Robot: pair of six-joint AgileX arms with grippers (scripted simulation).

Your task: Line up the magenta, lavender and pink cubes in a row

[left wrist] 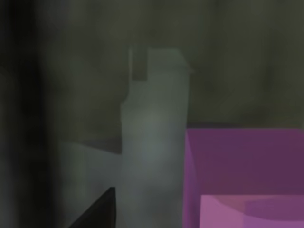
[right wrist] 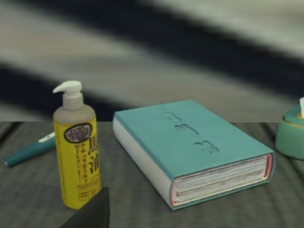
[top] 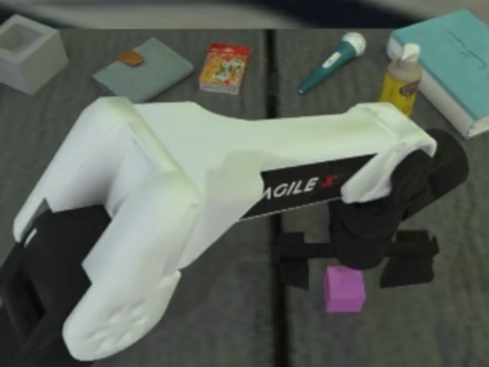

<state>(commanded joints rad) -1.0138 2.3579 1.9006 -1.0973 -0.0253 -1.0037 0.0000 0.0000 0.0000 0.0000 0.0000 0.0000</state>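
Pink cube (top: 343, 289) sits on the table (top: 458, 252) just below the left gripper (top: 357, 260), whose black fingers (top: 293, 260) are spread wide and hold nothing. Beyond the gripper stand a yellow pump bottle (top: 400, 82), a teal book (top: 451, 65) and a teal microphone (top: 331, 63). Farther off lie a card box (top: 225, 67), a grey notebook (top: 143, 69) and a hollow white block (top: 29, 52). The left arm (top: 191, 206) hides much of the table.

Readable markings:
- Left arm (top: 229, 191): black panel on the white forearm, white lettering "AGILE" followed by a red "X".
- Yellow pump bottle (right wrist: 76, 152), at about 1 o'clock on the table: dark oval label and large dark characters down its front, not legible.
- Teal book (right wrist: 190, 142), beside the bottle: embossed cover marks, unreadable.
- Red card pack (top: 225, 67), at 12 o'clock: printed picture, no legible text.
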